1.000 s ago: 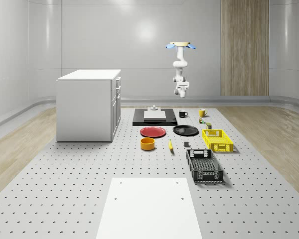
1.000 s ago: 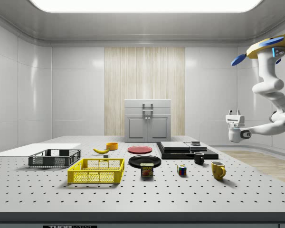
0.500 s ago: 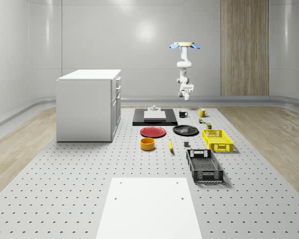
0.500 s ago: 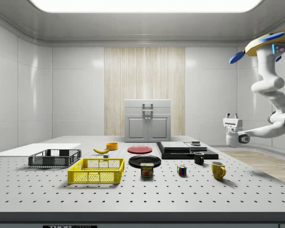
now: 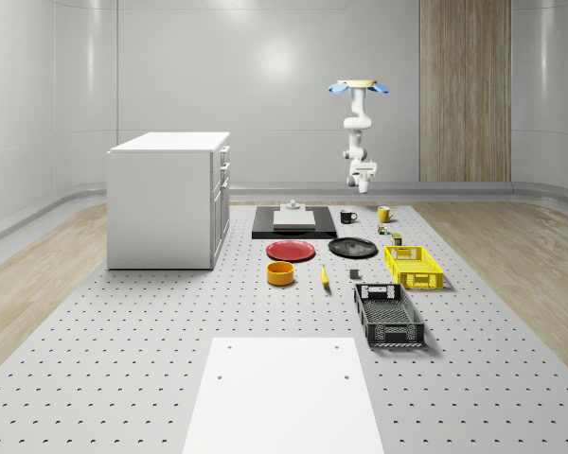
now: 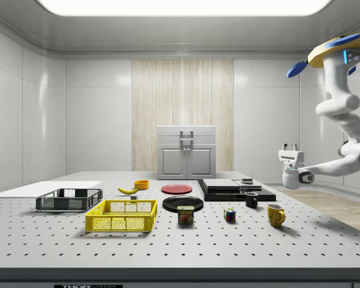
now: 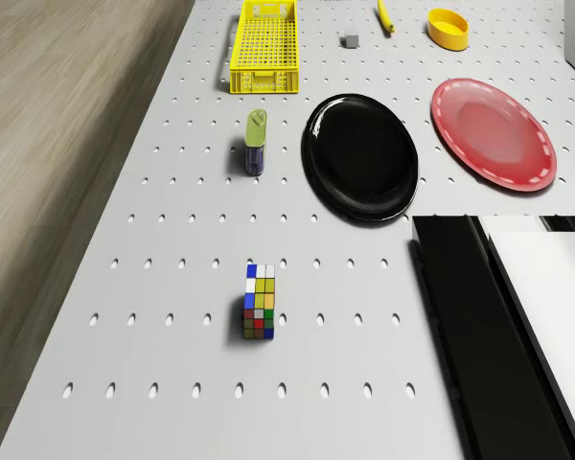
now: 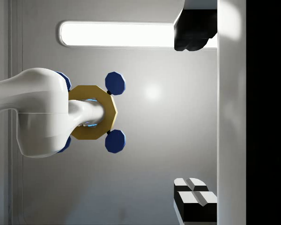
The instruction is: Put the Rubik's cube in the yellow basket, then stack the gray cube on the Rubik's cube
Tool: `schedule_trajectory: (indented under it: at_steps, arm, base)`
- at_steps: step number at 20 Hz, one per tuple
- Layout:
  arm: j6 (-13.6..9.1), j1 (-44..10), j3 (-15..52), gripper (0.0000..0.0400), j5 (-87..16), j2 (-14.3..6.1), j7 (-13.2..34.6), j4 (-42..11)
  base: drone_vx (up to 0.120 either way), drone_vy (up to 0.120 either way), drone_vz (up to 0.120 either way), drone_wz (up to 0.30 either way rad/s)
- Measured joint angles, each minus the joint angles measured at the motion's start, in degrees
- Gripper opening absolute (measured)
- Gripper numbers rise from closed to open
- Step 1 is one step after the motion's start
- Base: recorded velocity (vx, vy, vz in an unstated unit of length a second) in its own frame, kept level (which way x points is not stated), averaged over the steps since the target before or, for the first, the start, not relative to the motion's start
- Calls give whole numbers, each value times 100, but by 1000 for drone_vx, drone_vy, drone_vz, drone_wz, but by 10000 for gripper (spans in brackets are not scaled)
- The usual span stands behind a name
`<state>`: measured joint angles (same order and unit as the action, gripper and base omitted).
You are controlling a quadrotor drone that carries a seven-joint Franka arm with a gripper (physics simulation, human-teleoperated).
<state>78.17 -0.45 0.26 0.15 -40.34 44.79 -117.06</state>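
The Rubik's cube (image 7: 259, 303) (image 6: 229, 215) (image 5: 382, 229) stands on the perforated table, apart from the green-topped can (image 7: 256, 142). The yellow basket (image 5: 414, 266) (image 6: 122, 216) (image 7: 264, 38) holds nothing. A small gray cube (image 7: 350, 41) (image 5: 354, 275) sits on the table beside the basket. My drone (image 5: 358, 87) (image 6: 339, 51) hovers high over the table's far end. The gripper (image 6: 290, 146) (image 5: 363, 170) (image 8: 195, 115) hangs well above the table and points upward toward the drone (image 8: 91, 112). It is open, with its fingertips (image 8: 194, 30) wide apart and nothing between them.
A black plate (image 7: 362, 156), red plate (image 7: 494, 132), orange bowl (image 7: 448, 25) and banana (image 7: 386, 16) lie mid-table. A yellow mug (image 6: 275, 214) and black mug (image 6: 251, 200) stand near the Rubik's cube. A black slab (image 7: 479, 326), black crate (image 5: 388, 315) and white cabinet (image 5: 168, 199) also stand here.
The drone and arm have drifted toward the whole-scene view's right, and the gripper has shifted slightly toward the side view's left. The table objects have not moved.
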Motion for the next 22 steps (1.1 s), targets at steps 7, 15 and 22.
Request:
schedule_trajectory:
  at_steps: [7, 15, 22]
  arm:
    - [27, -5, 6, 400, -4, -19, -1, -15]
    - [61, -12, 23, 400, -24, -42, 0, -38]
    - [91, -28, 71, 400, -90, -64, 8, -59]
  base:
    - [120, 120, 0, 0]
    - [120, 10, 0, 0]
    - [120, 0, 0, 0]
